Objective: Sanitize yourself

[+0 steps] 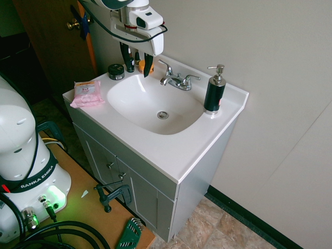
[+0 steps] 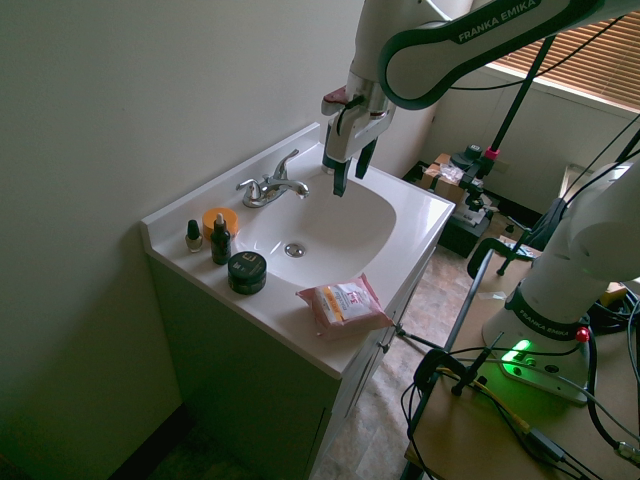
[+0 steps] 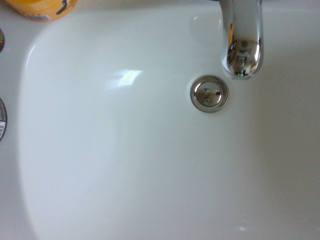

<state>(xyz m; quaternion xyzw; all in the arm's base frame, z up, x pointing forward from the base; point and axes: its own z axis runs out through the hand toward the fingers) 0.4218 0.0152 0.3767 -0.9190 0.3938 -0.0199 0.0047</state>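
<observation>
Hand: white boxy hand (image 1: 137,63), slim black fingers apart, empty, poised over the white sink basin (image 1: 136,115).
Dispenser: black pump bottle (image 1: 214,91) well apart, likely the target.

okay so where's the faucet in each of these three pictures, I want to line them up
First exterior view: the faucet sits behind the basin, upper centre, right of the gripper.
Second exterior view: faucet left of centre, by the wall, left of the gripper.
Wrist view: only its chrome spout shows, at the upper right.
Shared landmark: the drain, just in front of the spout.
</observation>
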